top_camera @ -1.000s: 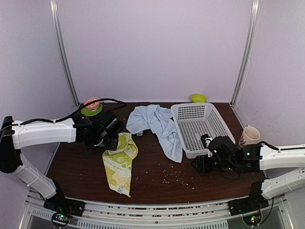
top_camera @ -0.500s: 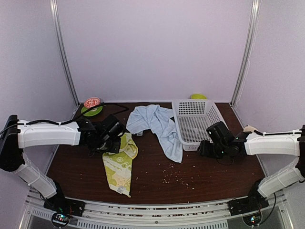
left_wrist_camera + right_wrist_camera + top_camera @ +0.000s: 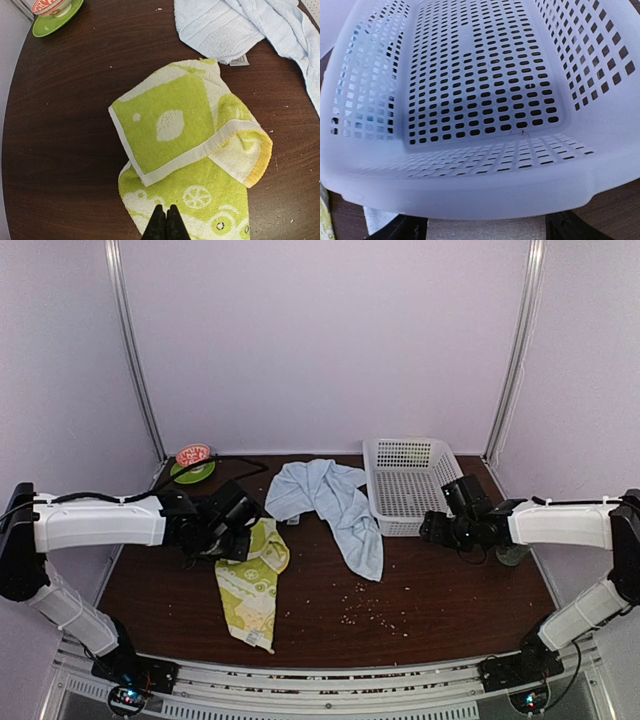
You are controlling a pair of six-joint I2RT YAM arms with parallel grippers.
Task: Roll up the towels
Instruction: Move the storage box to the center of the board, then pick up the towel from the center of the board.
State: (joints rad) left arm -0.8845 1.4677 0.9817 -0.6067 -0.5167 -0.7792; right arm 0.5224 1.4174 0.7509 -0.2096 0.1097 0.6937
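The small yellow-green towel (image 3: pixel 250 580) lies crumpled on the table at the left, its top end folded over (image 3: pixel 170 125). The long light-blue towel (image 3: pixel 335 505) lies bunched in the middle, also in the left wrist view (image 3: pixel 235 25). My left gripper (image 3: pixel 235 530) hovers over the yellow-green towel; its fingertips are pressed together and hold nothing (image 3: pixel 166 214). My right gripper (image 3: pixel 432 528) is at the near rim of the white basket (image 3: pixel 405 480). Its fingers are spread wide under that rim (image 3: pixel 487 232).
The perforated white basket (image 3: pixel 480 90) stands flat at the back right, next to the blue towel's right edge. A green saucer with a red-and-white cup (image 3: pixel 192 465) sits at the back left (image 3: pixel 55 15). Crumbs (image 3: pixel 365 608) dot the table's front middle.
My right arm has swung away from me, moving the basket back toward the far wall and straightening it. My left gripper has shifted slightly right over the yellow-green towel. The towels have not moved.
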